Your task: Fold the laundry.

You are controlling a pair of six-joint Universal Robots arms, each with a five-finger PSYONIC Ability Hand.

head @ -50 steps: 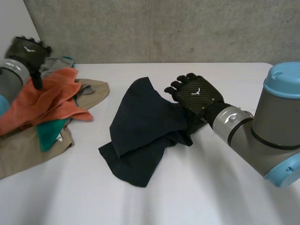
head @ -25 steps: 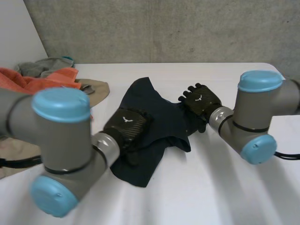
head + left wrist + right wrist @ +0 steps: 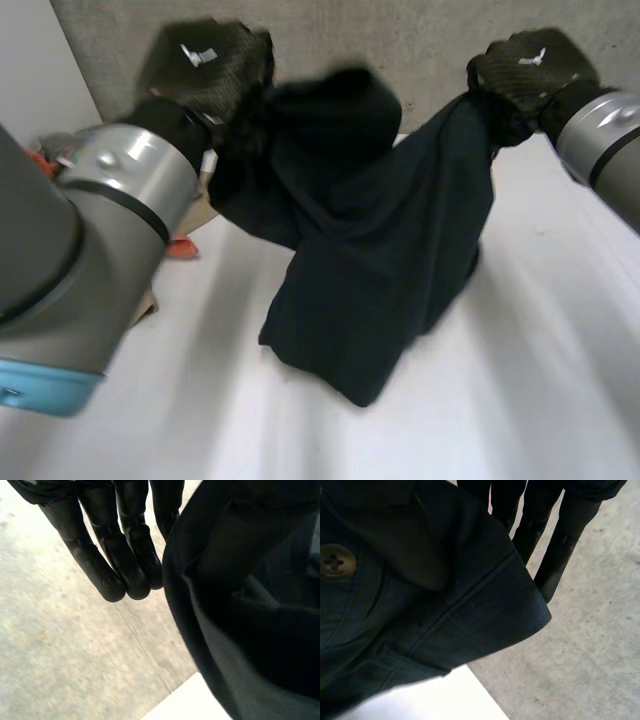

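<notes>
2 holds: left hand, right hand pinch dark garment aloft.

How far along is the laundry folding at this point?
Nothing looks folded yet. In hand: the left robot hand and right robot hand hold the dark garment up by its top edge, hanging bunched over the table. To do: laying it flat, folding it, then the other clothes on the table.
</notes>
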